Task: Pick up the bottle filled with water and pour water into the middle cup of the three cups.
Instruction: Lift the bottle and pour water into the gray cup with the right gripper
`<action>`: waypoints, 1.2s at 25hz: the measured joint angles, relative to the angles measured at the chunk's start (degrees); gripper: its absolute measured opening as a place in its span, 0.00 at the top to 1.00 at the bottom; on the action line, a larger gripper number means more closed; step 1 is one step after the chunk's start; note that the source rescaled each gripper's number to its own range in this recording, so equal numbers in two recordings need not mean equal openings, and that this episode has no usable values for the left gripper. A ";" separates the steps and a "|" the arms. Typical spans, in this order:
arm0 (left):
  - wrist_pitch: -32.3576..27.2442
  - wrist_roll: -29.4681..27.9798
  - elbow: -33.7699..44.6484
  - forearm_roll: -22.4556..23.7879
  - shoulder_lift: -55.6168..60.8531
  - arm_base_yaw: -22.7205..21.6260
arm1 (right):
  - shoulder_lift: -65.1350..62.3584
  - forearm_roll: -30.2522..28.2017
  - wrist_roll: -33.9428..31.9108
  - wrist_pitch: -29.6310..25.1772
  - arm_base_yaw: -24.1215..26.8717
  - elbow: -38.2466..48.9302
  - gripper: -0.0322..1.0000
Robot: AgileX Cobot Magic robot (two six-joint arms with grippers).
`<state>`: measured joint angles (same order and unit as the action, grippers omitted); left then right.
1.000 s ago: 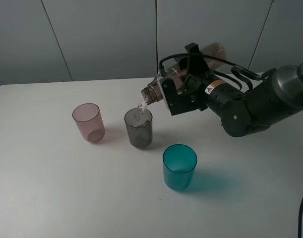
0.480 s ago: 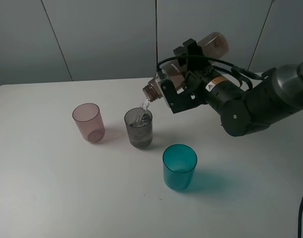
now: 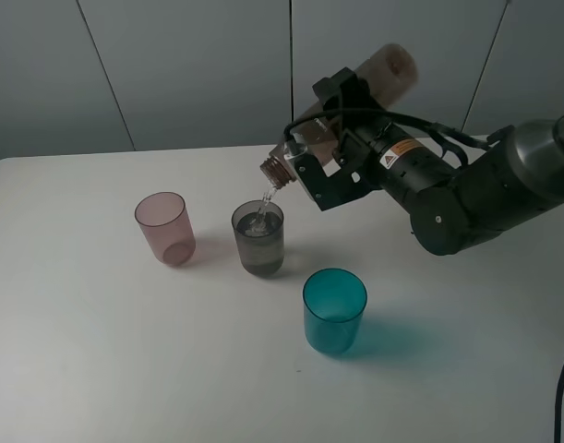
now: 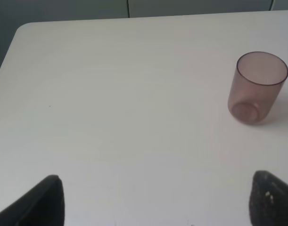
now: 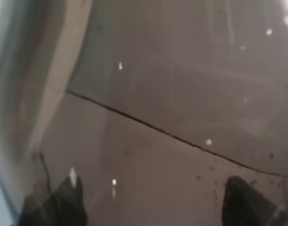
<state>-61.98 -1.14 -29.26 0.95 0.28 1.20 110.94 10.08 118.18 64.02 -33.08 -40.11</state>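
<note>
Bottle, clamped in the right gripper, tilts steeper than before, base higher; water streams into the middle cup.

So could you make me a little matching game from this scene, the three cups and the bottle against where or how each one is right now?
Things:
1. pink cup
2. grey cup
3. blue cup
4. bottle

States:
A. tipped over, neck pointing down
B. taking in a stream of water
C. farthest left of the three
D. nearest the front, right of the other two

Pairs: 1-C, 2-B, 3-D, 4-A.
</note>
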 joint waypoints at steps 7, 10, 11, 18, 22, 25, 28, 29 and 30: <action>0.00 -0.11 0.00 0.00 0.00 0.00 | 0.00 -4.13 0.55 1.45 0.00 0.00 0.97; 0.00 -0.19 0.00 0.00 0.00 0.00 | 0.00 -5.93 0.75 2.89 0.00 0.00 0.97; 0.00 -0.19 0.00 0.00 0.00 0.00 | 0.00 -6.51 0.75 3.20 0.00 0.00 0.97; 0.00 -0.19 0.00 0.00 0.00 0.00 | 0.00 -7.97 1.18 3.69 0.00 0.00 0.97; 0.00 -0.19 0.00 0.00 0.00 0.00 | 0.00 -7.75 1.18 3.74 0.00 0.00 0.97; 0.00 -0.19 0.00 0.00 0.00 0.00 | 0.00 -6.85 -2.08 3.74 0.00 0.00 0.97; 0.00 -0.19 0.00 0.00 0.00 0.00 | 0.00 -4.71 -13.18 3.74 0.00 0.00 0.97; 0.00 -0.19 0.00 0.00 0.00 0.00 | 0.00 -3.96 -17.66 3.45 0.00 0.00 0.97; 0.00 -0.19 0.00 0.00 0.00 0.00 | 0.00 -3.24 -23.71 2.91 0.00 0.00 0.97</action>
<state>-61.98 -1.33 -29.26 0.95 0.28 1.20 110.94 6.84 94.47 66.93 -33.08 -40.11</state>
